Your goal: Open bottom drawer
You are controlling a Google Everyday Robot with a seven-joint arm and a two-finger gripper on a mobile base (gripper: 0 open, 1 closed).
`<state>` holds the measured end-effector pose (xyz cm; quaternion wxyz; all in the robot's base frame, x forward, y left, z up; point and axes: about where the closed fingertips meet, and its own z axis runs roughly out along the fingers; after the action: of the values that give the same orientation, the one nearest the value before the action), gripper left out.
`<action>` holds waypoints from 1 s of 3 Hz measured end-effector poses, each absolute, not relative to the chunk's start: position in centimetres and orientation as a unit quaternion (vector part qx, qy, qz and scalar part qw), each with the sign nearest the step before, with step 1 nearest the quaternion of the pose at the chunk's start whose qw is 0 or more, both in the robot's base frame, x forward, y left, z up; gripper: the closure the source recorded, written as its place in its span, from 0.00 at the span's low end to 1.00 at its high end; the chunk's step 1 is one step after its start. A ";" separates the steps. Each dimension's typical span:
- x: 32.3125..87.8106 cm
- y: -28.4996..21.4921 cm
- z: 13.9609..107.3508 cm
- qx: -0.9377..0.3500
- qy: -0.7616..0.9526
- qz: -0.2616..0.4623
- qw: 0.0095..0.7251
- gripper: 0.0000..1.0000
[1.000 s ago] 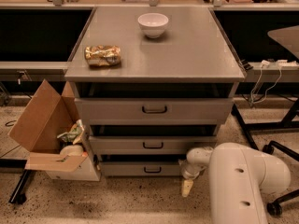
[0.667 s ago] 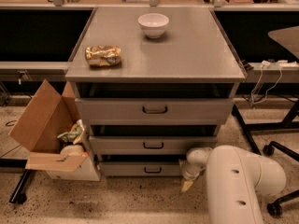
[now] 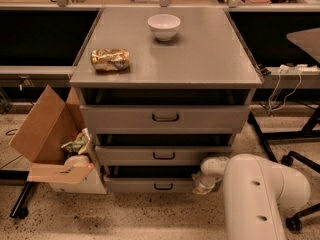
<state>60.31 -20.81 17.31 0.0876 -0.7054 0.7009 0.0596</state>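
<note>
One drawer matters here: the bottom grey metal drawer (image 3: 135, 185), lowest of the cabinet's three, near the floor, with its small dark bar handle (image 3: 163, 186) at the centre of the front. It looks partly open.

The beige gripper (image 3: 204, 185) sits at the right end of that front, apart from the handle, and you cannot tell whether the jaws are spread or pressed together. A pull from there would likely slip off or skew the drawer in its runners.

The open brown cardboard box (image 3: 42, 134) of rubbish stands just beside the drawer's left end and could snag it.

The bulky white arm (image 3: 250, 204) reaches in low from the near right, its wrist bent left towards the cabinet; it may block the drawer's path.
</note>
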 end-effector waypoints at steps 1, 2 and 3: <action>60.3 -20.8 18.0 -0.705 0.701 0.060 0.088 0.95; 60.3 -20.8 18.8 -0.705 0.701 0.060 0.088 1.00; 60.3 -20.8 19.1 -0.705 0.701 0.060 0.088 1.00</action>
<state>60.32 -20.81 19.09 0.0877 -0.7054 0.7009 0.0596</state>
